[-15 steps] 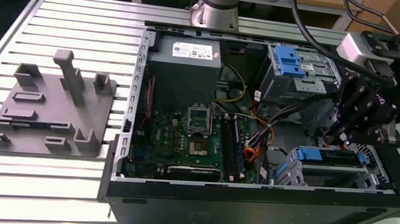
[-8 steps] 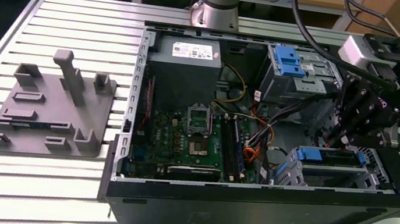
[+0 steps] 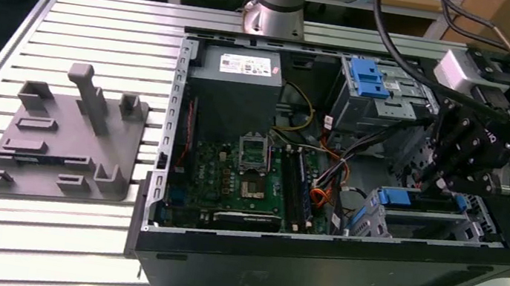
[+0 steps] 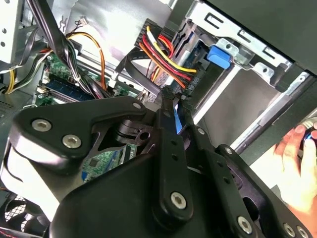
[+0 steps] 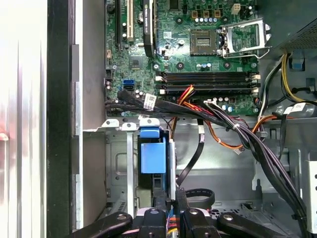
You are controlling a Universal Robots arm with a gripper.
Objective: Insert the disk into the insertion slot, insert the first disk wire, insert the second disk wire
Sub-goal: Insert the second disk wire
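While the arm reaches down into the open computer case (image 3: pixel 318 264) on the slatted worktop (image 3: pixel 52 234), the gripper (image 3: pixel 444 186) hangs over the corner nearest the exterior view's right, just above the insertion slot (image 3: pixel 468 229). The disk (image 3: pixel 417 202) stands on edge inside that low perforated cage, its long axis running along the cage, and its blue handle end (image 3: pixel 384 197) faces inward toward the motherboard (image 3: pixel 234 181). In the first wrist view the same blue handle end (image 5: pixel 152 151) points toward the board, with the cage wall (image 5: pixel 116 168) beside it. The gripper's fingers (image 5: pixel 179 201) are drawn close together around a connector carrying red, yellow and black wires (image 4: pixel 161 57); in the second wrist view the fingertips (image 4: pixel 167 101) pinch it at the disk's end, near the blue tab (image 4: pixel 220 54). A bundle of black cables (image 5: pixel 247 139) crosses above the cage. A grey fixture plate (image 3: pixel 60 142) rests on the worktop, close beside the case. A person's hand (image 4: pixel 294 168) shows beyond the case edge.
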